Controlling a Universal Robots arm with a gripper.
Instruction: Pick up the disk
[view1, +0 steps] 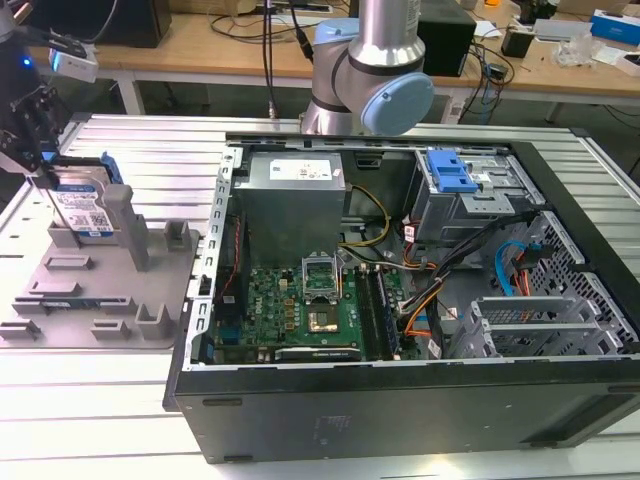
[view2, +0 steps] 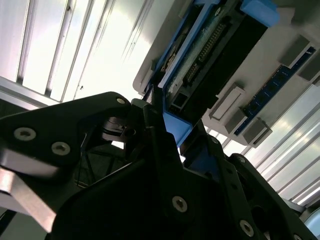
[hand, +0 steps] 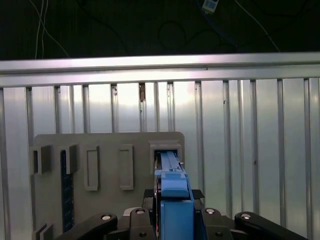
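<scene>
A: Nearest the lens in both wrist views is the black gripper (hand: 172, 220), its linkage arms and screws right up against the camera. Between its fingers (view2: 155, 120) sits a blue plastic rail.

B: That rail belongs to the disk (view1: 82, 208)?

A: Yes. In the exterior view the disk stands on edge at the exterior view's left, its white-and-blue label facing out, blue rails along its edges. It sits in the grey fixture (view1: 110, 300), against one of the upright posts (view1: 124, 222).

B: And the gripper there?

A: The gripper (view1: 50, 180) comes down on the disk's top edge, one thin finger running down in front of the label. The fingers are closed around the disk, one on each side. In the first wrist view the disk (hand: 172, 187) runs straight out from between them.

B: Is the disk lifted?

A: I cannot tell whether it has left the fixture; its lower edge looks seated among the grey posts.

B: What lies around it?

A: The fixture rests on a ribbed metal table (view1: 120, 400). To the exterior view's right lies an open computer case (view1: 400, 400) with its motherboard (view1: 300, 305), a silver power supply (view1: 295, 200) and a blue drive bracket (view1: 450, 172). The arm's silver and pale-blue joint (view1: 375, 85) rises behind the case.
</scene>
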